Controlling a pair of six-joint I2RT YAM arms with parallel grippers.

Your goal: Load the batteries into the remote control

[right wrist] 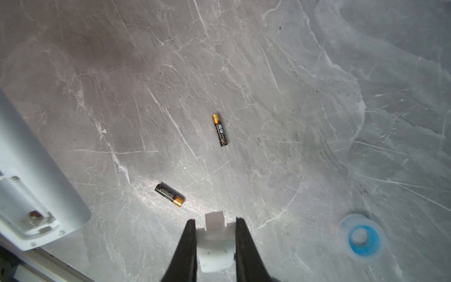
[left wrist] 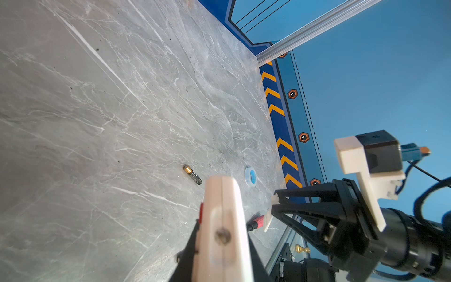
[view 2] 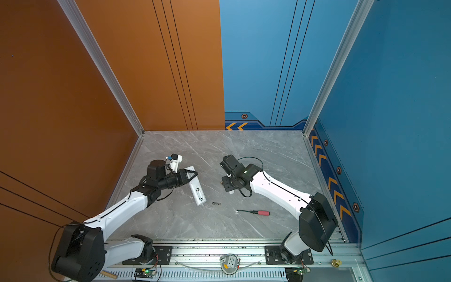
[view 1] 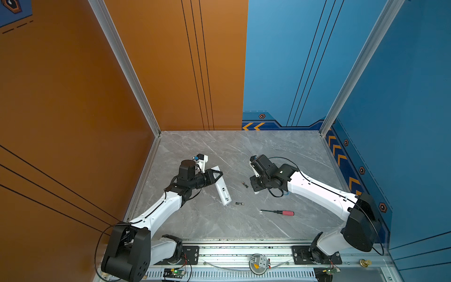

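The white remote control [view 1: 222,189] [view 2: 197,191] runs diagonally left of centre, and my left gripper [view 1: 218,174] [view 2: 192,174] is shut on its far half. In the left wrist view the remote control [left wrist: 220,207] is seen edge-on between the dark fingers. Its open battery bay [right wrist: 29,214] with a spring shows in the right wrist view. Two batteries [view 1: 244,184] [view 1: 240,203] lie loose on the table between the arms; the right wrist view shows both [right wrist: 220,130] [right wrist: 170,194]. My right gripper [view 1: 255,189] [right wrist: 215,221] is shut on a small white cover piece [right wrist: 214,246].
A red-handled screwdriver [view 1: 278,212] [view 2: 254,212] lies near the front on the right. A blue-centred roll of tape [right wrist: 361,238] [left wrist: 251,175] sits by the right arm. The grey marble table [view 1: 244,151] is walled on three sides, with a metal rail [view 1: 244,251] along the front.
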